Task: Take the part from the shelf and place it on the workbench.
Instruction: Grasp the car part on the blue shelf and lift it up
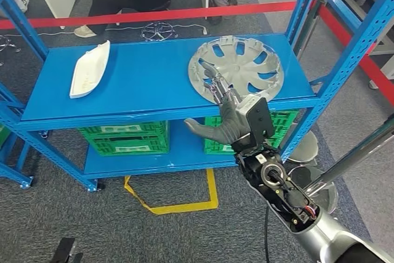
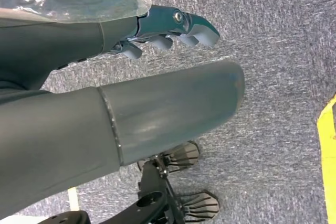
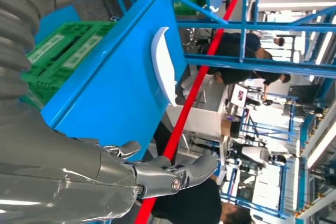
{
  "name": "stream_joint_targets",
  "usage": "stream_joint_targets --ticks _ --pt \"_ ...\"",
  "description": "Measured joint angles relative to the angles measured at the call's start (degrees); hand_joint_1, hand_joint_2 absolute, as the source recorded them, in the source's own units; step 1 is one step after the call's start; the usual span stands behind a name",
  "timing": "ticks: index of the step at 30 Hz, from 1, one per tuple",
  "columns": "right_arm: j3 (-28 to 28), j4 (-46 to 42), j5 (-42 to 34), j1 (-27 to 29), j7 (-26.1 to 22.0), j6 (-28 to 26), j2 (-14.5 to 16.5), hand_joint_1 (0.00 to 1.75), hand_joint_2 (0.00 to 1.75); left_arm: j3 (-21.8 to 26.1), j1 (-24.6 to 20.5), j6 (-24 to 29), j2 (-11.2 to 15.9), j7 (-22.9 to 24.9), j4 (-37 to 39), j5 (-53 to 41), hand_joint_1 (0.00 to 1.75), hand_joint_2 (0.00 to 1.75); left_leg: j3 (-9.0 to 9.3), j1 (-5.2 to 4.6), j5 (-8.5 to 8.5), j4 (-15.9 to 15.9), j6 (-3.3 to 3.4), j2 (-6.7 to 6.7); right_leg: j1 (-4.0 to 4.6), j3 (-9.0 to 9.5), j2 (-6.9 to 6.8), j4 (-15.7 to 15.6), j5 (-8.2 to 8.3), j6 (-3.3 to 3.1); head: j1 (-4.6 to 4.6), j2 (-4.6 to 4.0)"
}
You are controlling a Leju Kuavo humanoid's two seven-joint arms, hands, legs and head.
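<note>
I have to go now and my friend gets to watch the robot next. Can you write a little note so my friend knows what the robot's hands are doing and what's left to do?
Right hand: reaching over the front edge of the blue shelf, fingers held above the near rim of the silver wheel cover, thumb out to the side. It holds nothing yet.
Left hand: hanging down over the grey carpet, holding nothing.
Things: the wheel cover lies flat on the right of the top shelf; a white part lies on the left.
Done: the reach to the shelf.
Left: grip a part, lift it off, carry it to the workbench and set it down.
</note>
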Motion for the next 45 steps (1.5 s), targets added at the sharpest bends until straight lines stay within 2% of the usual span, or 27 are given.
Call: stream_joint_targets --ticks 3,6,7,8,10,11,12,14,15,17,18,19,21,22,23,24,25,27,28,31,33,35,37,38,39,42,45 --pt "-0.2 -0.7 -0.5 -0.1 0.1 0.0 -0.1 0.00 1.75 0.0 -0.2 0.0 0.0 0.1 0.0 -0.1 0.00 0.00 1.23 0.71 0.96 -2.1 0.72 0.04 -0.01 -1.03 0.89 2.0 -1.46 0.51 0.12 0.00" --pt "-0.2 -0.9 -0.7 0.2 0.1 0.0 -0.2 0.00 1.75 0.0 -0.3 0.0 -0.1 0.1 0.0 -0.1 0.00 0.00 1.67 1.04 1.05 -2.6 0.73 0.02 -0.35 -6.66 1.91 13.6 -6.32 0.88 0.50 0.00" --pt "-0.2 -0.9 -0.7 0.3 0.2 0.0 -0.2 0.00 1.75 0.0 -0.3 0.0 -0.2 0.2 0.0 -0.1 0.00 0.00 1.73 1.13 0.89 -2.6 0.57 -0.04 -0.58 -8.24 1.94 16.5 -6.91 1.11 0.55 0.00" --pt "-0.3 -0.9 -0.8 0.4 0.2 -0.1 -0.3 0.00 1.75 0.0 -0.2 0.0 -0.3 0.2 0.0 -0.1 0.00 0.00 1.81 1.29 0.65 -2.4 0.28 -0.12 -0.87 -8.78 1.92 17.1 -6.35 1.41 0.58 0.00" --pt "-0.3 -0.9 -0.9 0.4 0.2 -0.1 -0.3 0.00 1.75 0.0 -0.1 0.0 -0.4 0.2 0.0 -0.1 0.00 0.00 2.06 1.85 -0.14 -1.6 -0.67 -0.27 -1.65 -6.60 1.70 11.7 -2.56 2.17 0.65 0.00" --pt "-0.3 -0.9 -1.0 0.4 0.2 -0.1 -0.3 0.00 1.75 0.0 -0.1 0.0 -0.3 0.2 0.0 -0.1 0.00 0.00 2.01 2.01 -0.69 -1.0 -1.32 -0.35 -1.84 -4.94 1.46 8.2 -1.27 2.71 0.77 0.00" --pt "-0.2 -1.0 -1.0 0.5 0.2 -0.1 -0.3 0.00 1.75 0.0 -0.1 0.0 -0.1 0.2 0.0 -0.1 0.00 0.00 1.79 2.05 -1.25 0.0 -1.96 -0.39 -1.96 -3.58 1.36 5.6 -0.67 2.67 0.86 0.00" --pt "-0.2 -1.2 -1.1 0.7 0.3 0.1 -0.3 0.00 1.75 0.0 -0.2 0.1 0.1 0.2 0.0 0.0 0.00 0.00 1.26 1.97 -1.89 1.2 -2.93 -0.41 -1.64 -2.84 1.46 4.4 -1.57 1.71 0.60 0.00" --pt "-0.3 -1.4 -1.1 0.8 0.4 0.2 -0.3 0.00 1.75 0.0 -0.2 0.1 0.1 0.3 0.0 0.0 0.00 0.00 1.18 2.09 -1.99 1.6 -3.22 -0.34 -1.51 -2.91 1.78 4.6 -1.77 0.82 0.35 0.00" --pt "-0.6 -1.7 -1.1 0.9 0.7 0.6 -0.4 0.00 1.75 0.0 -0.1 0.1 0.0 0.3 0.0 0.0 0.00 0.00 0.92 2.49 -2.56 2.4 -3.54 -0.86 -1.20 -2.80 2.32 4.9 -2.07 -0.10 -0.03 0.00" --pt "-0.6 -2.0 -1.1 0.9 0.8 0.7 -0.4 0.00 1.75 0.0 -0.1 0.1 -0.1 0.3 0.0 0.0 0.00 0.00 -0.09 2.62 -3.49 4.4 -3.49 -1.54 -1.09 -2.55 2.57 4.9 -2.21 -0.42 -0.16 0.00" --pt "-0.6 -2.3 -1.0 0.8 0.8 0.9 -0.4 0.00 1.75 0.0 -0.1 0.1 -0.1 0.3 0.0 0.0 0.00 0.00 -1.99 2.57 -4.83 7.8 -3.30 -2.36 -0.93 -2.27 2.77 4.8 -2.37 -0.75 -0.31 0.00" --pt "-0.7 -2.5 -1.0 0.8 0.9 1.1 -0.4 0.00 1.75 0.0 0.0 0.1 -0.1 0.3 0.0 0.0 0.00 0.00 -7.69 2.10 -7.59 17.0 -2.67 -3.55 -0.45 -1.87 3.19 4.8 -2.76 -1.34 -0.52 0.00" --pt "-0.7 -2.5 -1.0 0.9 1.0 1.1 -0.4 0.00 1.75 0.0 0.2 0.1 -0.1 0.3 0.0 0.0 0.00 0.00 -10.31 1.73 -8.03 20.4 -2.32 -3.81 -0.18 -1.65 3.47 4.8 -2.97 -1.66 -0.56 0.00" --pt "-0.7 -2.5 -1.0 1.0 1.0 1.1 -0.4 0.00 1.75 0.0 0.3 0.2 -0.1 0.3 0.0 0.0 0.00 0.00 -12.02 1.30 -7.33 21.8 -1.87 -4.01 0.06 -1.36 3.81 4.8 -3.20 -1.93 -0.58 0.00" --pt "-0.7 -2.6 -1.0 1.1 1.1 1.2 -0.4 0.00 1.75 0.0 0.5 0.3 -0.1 0.4 0.0 0.0 0.00 0.00 -12.54 0.80 -5.44 20.7 -1.30 -4.17 0.24 -1.01 4.17 4.8 -3.45 -2.13 -0.57 0.00" --pt "-0.7 -2.7 -1.0 1.2 1.2 1.3 -0.4 0.00 1.75 0.0 0.6 0.4 0.0 0.4 0.0 0.0 0.00 0.00 -11.90 0.23 -2.69 17.5 -0.62 -4.35 0.34 -0.61 4.51 4.7 -3.71 -2.26 -0.57 0.00" --pt "-0.8 -2.8 -0.9 1.3 1.3 1.5 -0.4 0.00 1.75 0.0 0.4 0.5 0.2 0.4 0.0 0.0 0.00 0.00 -9.07 -0.87 2.16 9.0 0.83 -5.00 0.44 0.00 5.12 4.6 -4.25 -2.27 -0.62 0.00" --pt "-0.9 -2.8 -0.9 1.3 1.4 1.6 -0.4 0.00 1.75 0.0 0.3 0.5 0.4 0.4 0.0 0.0 0.00 0.00 -7.90 -1.23 3.19 6.0 1.26 -5.28 0.45 0.11 5.36 4.5 -4.48 -2.16 -0.65 0.00" --pt "-1.1 -2.9 -0.8 1.5 1.5 1.9 -0.4 0.00 1.75 0.0 -0.2 0.6 0.5 0.4 0.0 0.1 0.00 0.00 -6.47 -1.38 2.86 3.3 1.45 -5.37 0.41 0.47 5.72 3.9 -4.88 -1.60 -0.74 0.00" --pt "-1.3 -3.3 -0.7 1.5 1.5 2.0 -0.4 0.00 1.75 0.0 -0.2 0.6 0.4 0.3 0.0 0.1 0.00 0.00 -5.25 -0.98 2.82 2.1 1.50 -5.10 0.56 0.35 4.75 4.7 -5.80 -1.24 -0.72 0.00" --pt "-1.5 -3.4 -0.6 1.4 1.5 2.1 -0.4 0.00 1.75 0.0 -0.2 0.6 0.1 0.3 0.0 0.1 0.00 0.00 -4.07 -0.71 2.58 1.3 1.66 -4.85 0.62 -2.34 3.47 10.5 -8.45 -0.85 -0.60 0.00" --pt "-1.5 -3.5 -0.6 1.6 1.7 2.1 -0.4 0.00 1.75 0.0 -0.1 0.6 -0.1 0.3 0.0 0.1 0.00 0.00 -3.38 -0.62 2.01 1.3 1.77 -4.69 0.48 -6.52 3.07 17.9 -10.83 -0.38 -0.57 0.00" --pt "-1.5 -3.5 -0.6 1.7 1.8 2.2 -0.4 0.00 1.75 0.0 0.0 0.6 -0.1 0.3 0.0 0.1 0.00 0.00 -3.03 -0.53 1.69 1.3 1.68 -4.62 0.41 -7.82 2.98 19.7 -10.65 -0.15 -0.57 0.00" --pt "-1.5 -3.5 -0.5 1.8 1.9 2.2 -0.4 0.00 1.75 0.0 0.0 0.6 -0.2 0.3 0.0 0.1 0.00 0.00 -2.61 -0.40 1.33 1.4 1.58 -4.57 0.34 -8.09 2.87 19.2 -9.33 0.08 -0.56 0.00" --pt "-1.6 -3.5 -0.3 1.8 2.0 2.4 -0.4 0.00 1.75 0.0 0.2 0.6 -0.4 0.3 0.0 0.1 0.00 0.00 -1.51 -0.05 0.46 1.6 1.18 -4.53 0.19 -5.59 2.56 12.0 -3.76 0.43 -0.54 0.00" --pt "-1.6 -3.6 -0.3 1.8 2.0 2.4 -0.4 0.00 1.75 0.0 0.2 0.6 -0.4 0.3 0.0 0.1 0.00 0.00 -1.40 -0.02 0.37 1.7 1.13 -4.52 0.17 -5.14 2.52 10.9 -3.10 0.44 -0.54 0.00"
